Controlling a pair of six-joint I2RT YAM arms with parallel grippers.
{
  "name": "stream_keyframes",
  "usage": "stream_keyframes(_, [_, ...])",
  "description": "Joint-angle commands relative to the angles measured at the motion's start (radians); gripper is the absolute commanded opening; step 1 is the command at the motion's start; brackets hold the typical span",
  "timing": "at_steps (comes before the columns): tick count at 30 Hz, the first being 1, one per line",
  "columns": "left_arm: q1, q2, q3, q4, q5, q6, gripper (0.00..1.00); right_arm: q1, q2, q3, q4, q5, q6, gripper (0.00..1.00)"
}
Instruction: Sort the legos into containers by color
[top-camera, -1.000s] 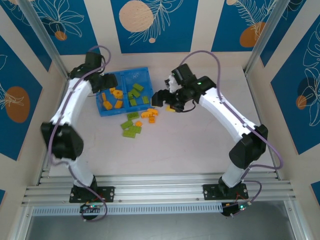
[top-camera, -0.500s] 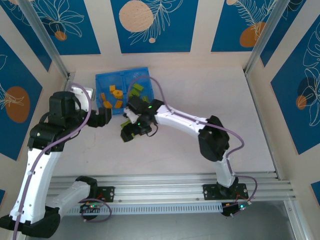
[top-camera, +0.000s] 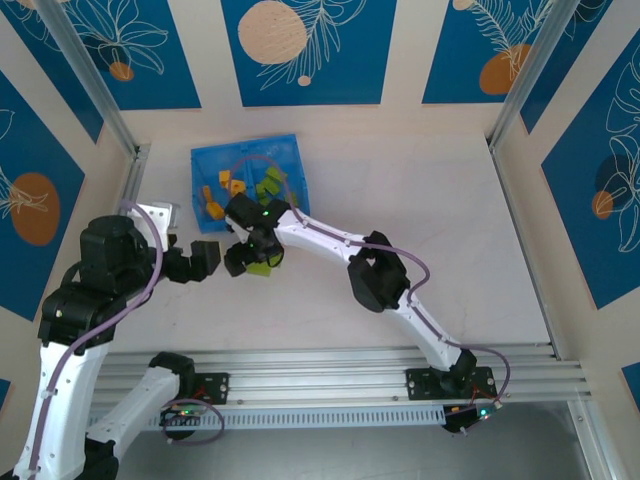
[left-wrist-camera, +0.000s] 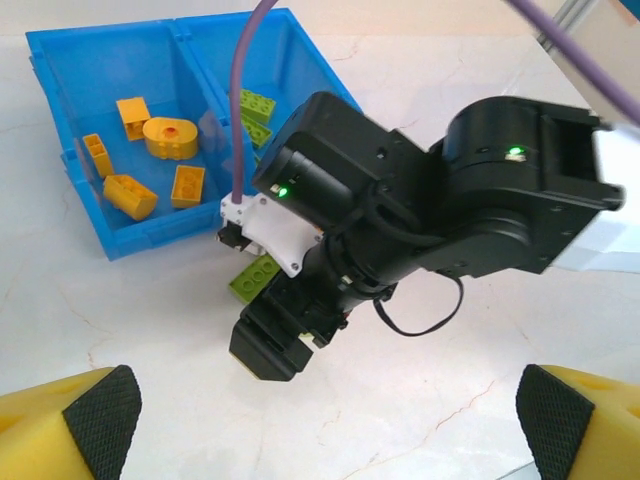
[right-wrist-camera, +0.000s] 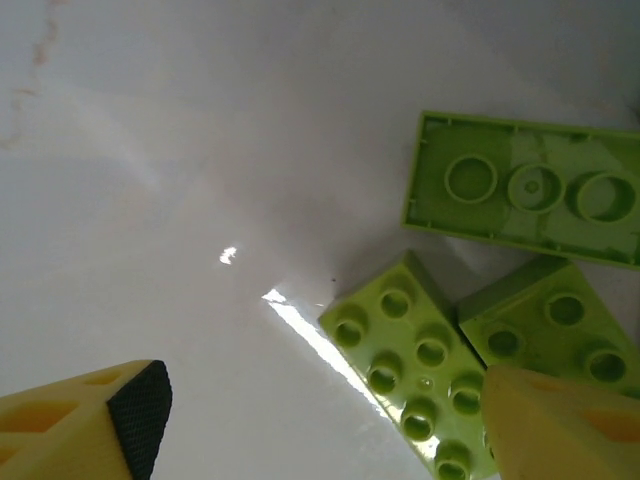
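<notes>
Now, left jaws wide, right jaws wide over green legos (right-wrist-camera: 405, 345) on table (right-wrist-camera: 200, 150)

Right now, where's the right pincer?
In the top view, the right pincer reaches across to the left half of the table. It sits just in front of the blue tray, open over loose green legos.
</notes>
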Motion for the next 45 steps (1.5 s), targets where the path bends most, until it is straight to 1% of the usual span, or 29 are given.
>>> stream_keyframes(1, [-0.004,-0.006,0.013,-0.021,0.037,0.034,1.0,0.027,0.019,0.016,-0.049,-0.03,0.002,0.81])
stream_keyframes(5, [-0.004,-0.03,-0.002,-0.026,0.024,0.061,1.0,0.075,0.022,0.012,-0.095,0.005,0.009,0.79])
stream_keyframes(8, [-0.004,-0.046,-0.029,-0.016,0.032,0.061,1.0,0.094,0.007,-0.003,-0.131,-0.006,0.051,0.74])
stream_keyframes(10, [-0.003,-0.05,-0.039,-0.015,0.043,0.059,1.0,0.101,-0.027,-0.041,-0.125,-0.002,0.072,0.72])
stream_keyframes(11, [-0.003,-0.052,-0.044,-0.013,0.045,0.059,1.0,0.105,-0.043,-0.059,-0.118,0.015,0.074,0.73])
stream_keyframes(13, [-0.003,-0.058,-0.056,-0.007,0.044,0.057,1.0,0.106,-0.067,-0.077,-0.109,0.054,0.06,0.78])
stream_keyframes(16, [-0.003,-0.069,-0.077,0.009,0.042,0.054,1.0,0.098,-0.073,-0.057,-0.152,0.112,0.036,0.84])
stream_keyframes(18, [-0.003,-0.073,-0.091,0.021,0.039,0.05,1.0,0.088,-0.079,-0.072,-0.159,0.104,0.032,0.86])
stream_keyframes(21, [-0.003,-0.074,-0.11,0.036,0.033,0.043,1.0,0.094,-0.096,-0.143,-0.106,0.103,-0.039,0.91])
stream_keyframes(24, [-0.003,-0.071,-0.115,0.038,0.037,0.038,1.0,0.093,-0.061,-0.138,-0.108,0.078,-0.117,0.91])
stream_keyframes(27, [-0.003,-0.07,-0.112,0.026,0.034,0.046,1.0,0.096,-0.016,-0.102,-0.136,0.077,-0.152,0.83])
stream_keyframes(29, [-0.003,-0.07,-0.106,0.016,0.033,0.054,1.0,0.097,0.005,-0.077,-0.149,0.084,-0.147,0.73])
stream_keyframes(33, [-0.003,-0.078,-0.119,0.014,0.037,0.06,1.0,0.099,0.012,-0.06,-0.145,0.065,-0.11,0.47])
stream_keyframes(34, [-0.003,-0.083,-0.125,0.019,0.039,0.056,1.0,0.099,0.01,-0.062,-0.145,0.061,-0.101,0.42])
stream_keyframes(37, [-0.003,-0.097,-0.137,0.039,0.056,0.046,1.0,0.09,-0.012,-0.069,-0.147,0.066,-0.06,0.31])
stream_keyframes(40, [-0.003,-0.115,-0.159,0.063,0.098,0.053,1.0,0.067,-0.082,-0.072,-0.139,0.066,0.014,0.27])
stream_keyframes(45, [-0.003,-0.12,-0.177,0.071,0.216,0.119,1.0,0.002,-0.222,-0.051,-0.078,0.037,0.167,0.26])
